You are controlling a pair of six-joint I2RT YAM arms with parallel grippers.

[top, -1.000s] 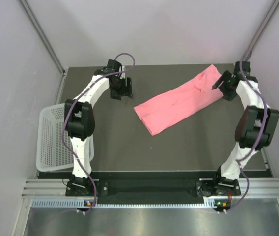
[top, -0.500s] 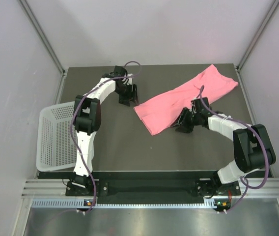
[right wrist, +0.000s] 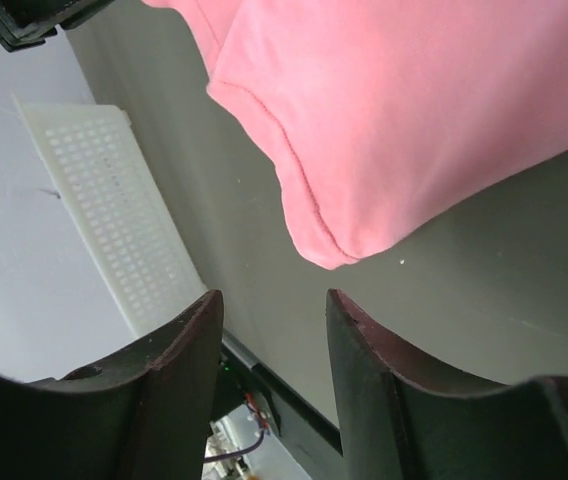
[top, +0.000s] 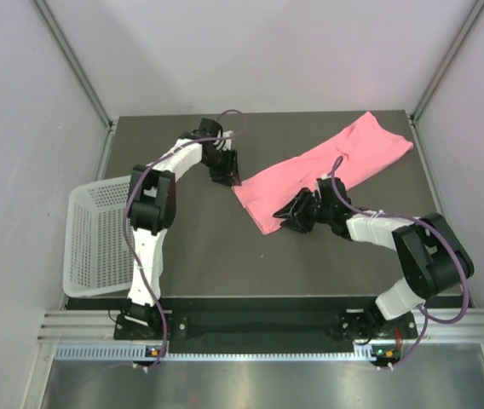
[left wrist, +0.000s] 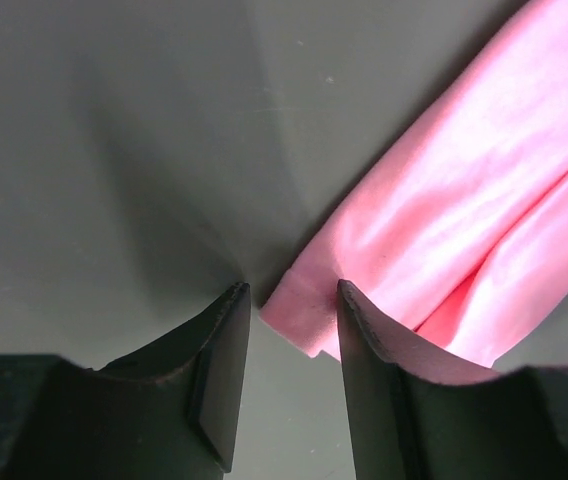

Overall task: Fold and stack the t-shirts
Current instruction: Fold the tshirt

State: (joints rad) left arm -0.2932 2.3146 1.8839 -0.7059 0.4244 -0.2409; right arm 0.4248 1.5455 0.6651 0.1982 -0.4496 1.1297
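Carefully now: lower left pincer [top: 228, 178] and right pincer [top: 285, 218], both part-open and empty, onto the two corners of the salmon t-shirt [top: 327, 175] at its mid-bench end. Pinch every layer together, then lift evenly toward its other end at the bench [top: 199, 256] far right corner.

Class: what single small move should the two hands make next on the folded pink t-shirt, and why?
Probably lower the left hand and right hand onto the corners in front of them, then close. The t-shirt lies as a long folded strip. Both hands stand open, each facing one corner of the strip's left end, with nothing gripped yet.
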